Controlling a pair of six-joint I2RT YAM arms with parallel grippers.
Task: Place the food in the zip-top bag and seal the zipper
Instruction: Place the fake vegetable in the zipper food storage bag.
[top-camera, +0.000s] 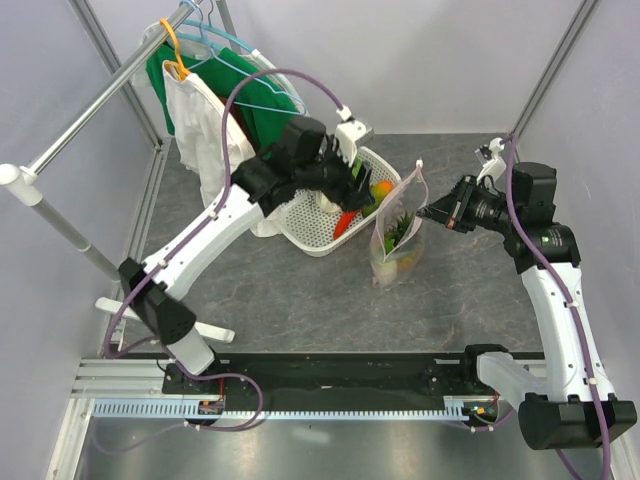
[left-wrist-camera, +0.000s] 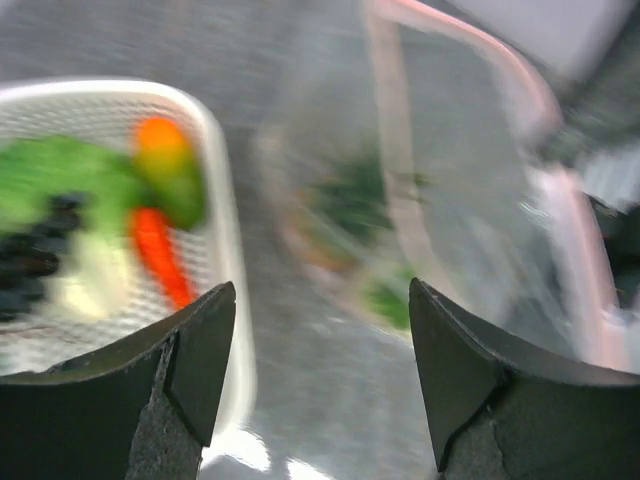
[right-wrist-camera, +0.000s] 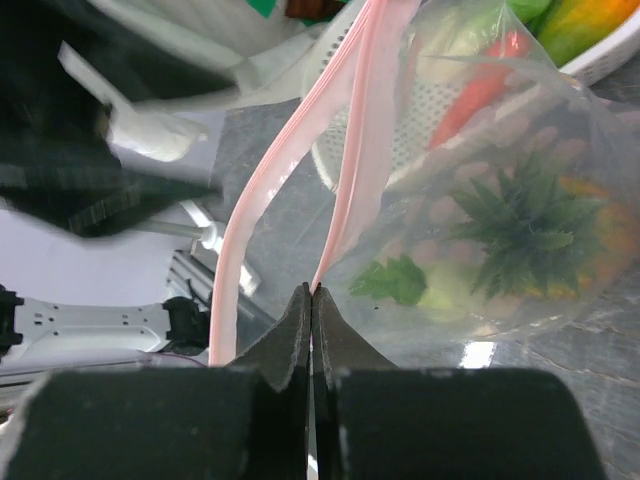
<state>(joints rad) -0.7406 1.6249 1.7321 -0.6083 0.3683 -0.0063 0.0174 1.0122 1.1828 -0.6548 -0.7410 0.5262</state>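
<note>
Right pincer (right-wrist-camera: 311, 300) is closed on one side of the zipper (right-wrist-camera: 355, 130), its two fingers pressed together with the pink strip pinched at their tips. The other side of the strip bows away from it, so the mouth of the bag (right-wrist-camera: 500, 220) gapes. From above, the right pincer (top-camera: 428, 211) holds the bag (top-camera: 395, 245) upright by its top edge, with the bottom resting on the grey surface (top-camera: 300, 290) just beside the basket (top-camera: 310, 228). The zipper (top-camera: 412, 188) slants from high on the far side down toward the basket.

Inside the bag are a spiky green piece (right-wrist-camera: 530, 235), a flat green leaf (right-wrist-camera: 395, 280) and something orange that is hard to make out through the plastic.

Left pincer (top-camera: 355, 180) hangs over the basket's right side with its jaws wide apart and nothing between them. Its own camera is blurred: the left pincer (left-wrist-camera: 320, 290) frames the basket rim (left-wrist-camera: 225, 200) and the bag (left-wrist-camera: 450, 200). In the basket lie a red chili (left-wrist-camera: 160, 255), an orange and green fruit (left-wrist-camera: 170, 165), dark grapes (left-wrist-camera: 35, 245) and green leaves (left-wrist-camera: 60, 180). The chili (top-camera: 345, 222) and the fruit (top-camera: 382, 187) also show from above.
</note>
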